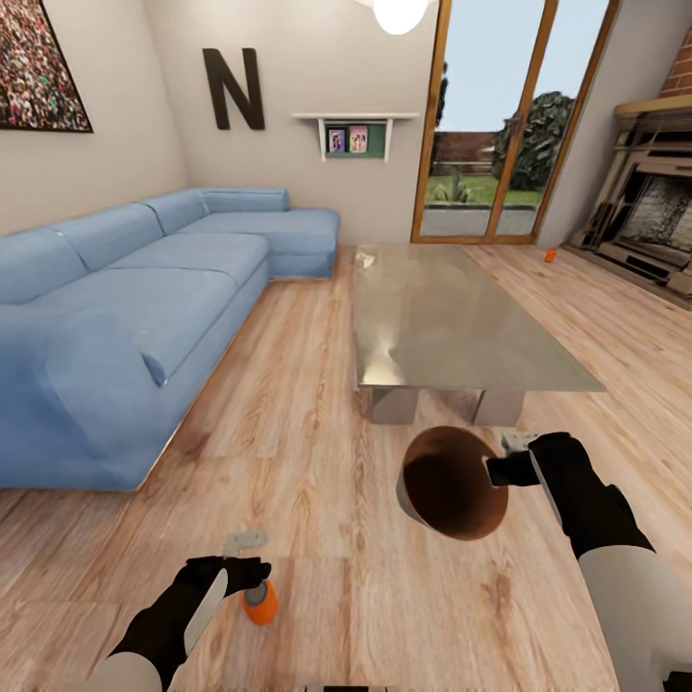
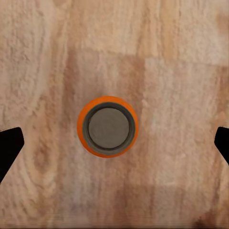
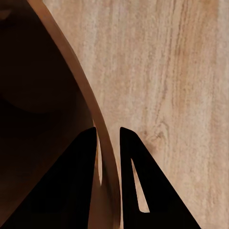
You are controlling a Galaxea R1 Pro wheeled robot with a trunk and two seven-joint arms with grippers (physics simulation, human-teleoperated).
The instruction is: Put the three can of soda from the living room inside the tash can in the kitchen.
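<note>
1. I am hovering my left gripper [image 2: 114, 143] over an orange soda can [image 2: 108, 126] that is standing upright on the wood floor [image 2: 181, 62]; in my left wrist view its grey top is facing the camera and sitting midway between my two black fingertips [image 2: 9, 145].
2. My left jaws are standing spread wide, well apart from the can on both sides, touching nothing.
3. In the head view the same can [image 1: 259, 603] is showing just beside my left gripper [image 1: 252, 575], near the lower edge, in front of the blue sofa [image 1: 125, 308].
4. My right gripper [image 1: 502, 469] is pinching the rim of the trash can [image 1: 452, 483], which is hanging tilted so that its brown inside is facing the head camera.
5. In my right wrist view the two fingers [image 3: 143, 191] are sitting on either side of the bin's thin wall [image 3: 71, 71], closed onto it.
6. A second orange can [image 1: 550, 255] is standing on the floor far off, between the glass door [image 1: 500, 115] and the fireplace [image 1: 649, 216], beyond the low table [image 1: 452, 317].
</note>
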